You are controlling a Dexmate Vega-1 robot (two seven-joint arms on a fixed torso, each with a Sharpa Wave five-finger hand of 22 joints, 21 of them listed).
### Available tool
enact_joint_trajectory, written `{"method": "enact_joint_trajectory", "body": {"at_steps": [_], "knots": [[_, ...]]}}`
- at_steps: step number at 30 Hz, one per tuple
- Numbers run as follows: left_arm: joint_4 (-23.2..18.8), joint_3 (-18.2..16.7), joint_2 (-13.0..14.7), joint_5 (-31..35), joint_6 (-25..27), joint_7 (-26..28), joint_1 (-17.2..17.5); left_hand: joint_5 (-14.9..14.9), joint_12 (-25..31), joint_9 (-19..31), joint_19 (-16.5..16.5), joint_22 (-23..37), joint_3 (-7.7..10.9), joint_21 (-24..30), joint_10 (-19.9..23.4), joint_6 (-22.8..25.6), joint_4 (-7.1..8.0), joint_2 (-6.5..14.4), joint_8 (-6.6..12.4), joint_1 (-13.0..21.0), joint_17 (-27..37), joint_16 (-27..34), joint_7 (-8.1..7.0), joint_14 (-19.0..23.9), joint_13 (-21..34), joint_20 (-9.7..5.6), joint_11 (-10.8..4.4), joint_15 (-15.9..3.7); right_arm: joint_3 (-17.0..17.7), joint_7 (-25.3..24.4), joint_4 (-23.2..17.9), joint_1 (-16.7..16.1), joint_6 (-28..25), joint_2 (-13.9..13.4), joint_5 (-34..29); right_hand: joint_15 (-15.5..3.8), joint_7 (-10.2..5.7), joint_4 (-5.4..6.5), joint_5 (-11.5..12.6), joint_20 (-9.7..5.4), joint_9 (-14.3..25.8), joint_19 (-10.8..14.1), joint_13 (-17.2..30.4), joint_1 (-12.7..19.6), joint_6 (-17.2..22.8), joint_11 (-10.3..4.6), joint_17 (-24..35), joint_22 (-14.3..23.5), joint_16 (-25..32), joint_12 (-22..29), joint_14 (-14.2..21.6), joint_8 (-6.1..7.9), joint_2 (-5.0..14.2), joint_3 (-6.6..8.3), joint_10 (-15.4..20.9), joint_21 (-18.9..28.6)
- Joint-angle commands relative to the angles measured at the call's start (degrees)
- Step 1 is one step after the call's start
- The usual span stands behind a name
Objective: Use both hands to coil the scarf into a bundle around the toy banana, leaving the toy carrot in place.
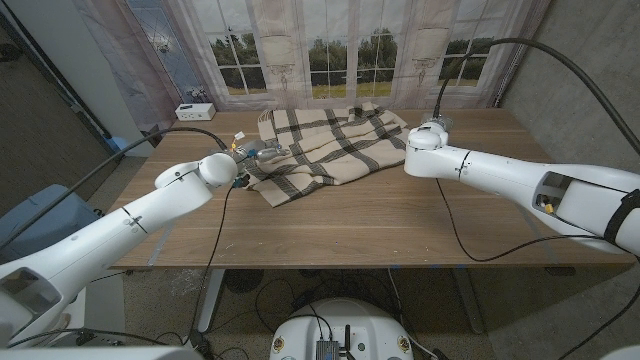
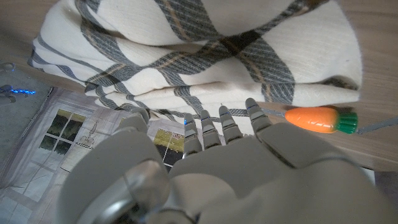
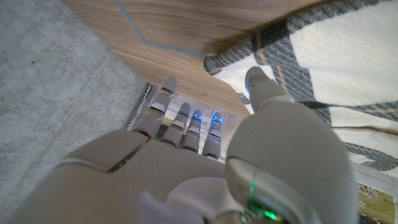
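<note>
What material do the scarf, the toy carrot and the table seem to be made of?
Scarf: soft woven cloth, cream with grey checks, matte; it folds and bunches. Toy carrot: probably plastic, smooth orange with a slight shine and a green end. Table: wood or wood-look laminate, with visible brown grain and a matte finish.

Wooden table (image 1: 380, 215) stands before sheer curtains (image 1: 300, 40) w/ daylight windows (image 1: 335, 60) behind. Grey wall (image 1: 590, 70) at right; grey floor (image 1: 320, 290) below.

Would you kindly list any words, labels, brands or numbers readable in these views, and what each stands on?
None can be read.
The scarf, toy carrot and both hands, left hand and right hand, carry no print.
White box on the sill: any markings are too small to read.
</note>
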Motion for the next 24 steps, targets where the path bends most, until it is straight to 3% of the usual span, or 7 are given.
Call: {"method": "enact_joint_trajectory", "body": {"at_steps": [1, 11, 17, 24], "knots": [[2.83, 2.84, -0.64, -0.94, -2.98, -5.92, -3.25, -0.02, 0.59, -0.02, -0.15, 0.14, 0.03, -0.12, 0.55, 0.65, -0.15, 0.01, 0.49, -0.53, -0.06, 0.24, -0.17, -0.10, 0.01, 0.20, -0.01, 0.26, -5.61, 3.28, 5.73, 1.56, 1.21, 2.89, -1.96, -4.50, -0.60, -0.10, 0.74, -0.46, 0.06, -0.42, -0.08, 2.15, -1.73, -0.48, -0.49, 0.14, 0.47, -0.01, -0.70, -0.05, 0.08, 1.14, -1.66, -0.49], [3.50, 3.51, -0.84, -1.25, -3.40, -7.80, -4.03, -0.06, 0.63, -0.04, -0.26, 0.15, -0.01, -0.15, 0.50, 0.52, -0.18, 0.03, 0.43, -0.82, -0.07, 0.27, 0.03, -0.28, -0.01, 0.32, 0.35, 0.49, -5.43, 4.30, 11.75, 1.07, 6.00, 5.84, -2.59, -3.89, -3.18, 0.85, 1.10, -0.37, 0.05, -1.05, -0.40, 2.57, -6.95, -1.02, -1.45, 0.17, 0.42, -0.10, -3.31, -0.16, -1.69, 1.23, -6.51, -1.24], [3.70, 3.42, -0.74, -1.72, -4.05, -8.38, -3.94, -0.10, 0.54, -0.04, -0.22, 0.16, -0.06, -0.12, 0.11, 0.16, -0.16, 0.07, 0.31, -1.11, -0.07, 0.26, 0.20, -0.54, -0.02, 0.32, 0.57, 0.65, -5.53, 5.03, 17.15, 1.33, 9.46, 8.78, -3.83, -4.05, -2.95, 1.04, 1.20, -0.55, 0.05, -0.81, -0.45, 2.45, -7.32, -0.86, -1.54, 0.18, 0.62, 0.07, -3.30, -0.01, -1.70, 1.24, -6.83, -1.23], [3.39, 2.89, -0.29, -2.35, -4.18, -8.38, -3.35, -0.13, 0.56, -0.04, -0.08, 0.17, -0.12, -0.06, 0.00, 0.03, -0.10, 0.12, 0.29, -1.41, -0.06, 0.30, 0.37, -0.62, -0.03, 0.36, 0.60, 0.72, -4.76, 5.98, 26.50, 1.96, 13.93, 13.77, -4.62, -4.27, -3.18, 0.90, 1.53, -0.85, 0.05, -0.23, -0.55, 3.43, -6.97, -1.12, -1.72, 0.20, 0.96, 0.51, -2.90, 0.45, -1.01, 1.89, -6.67, -1.12]]}}
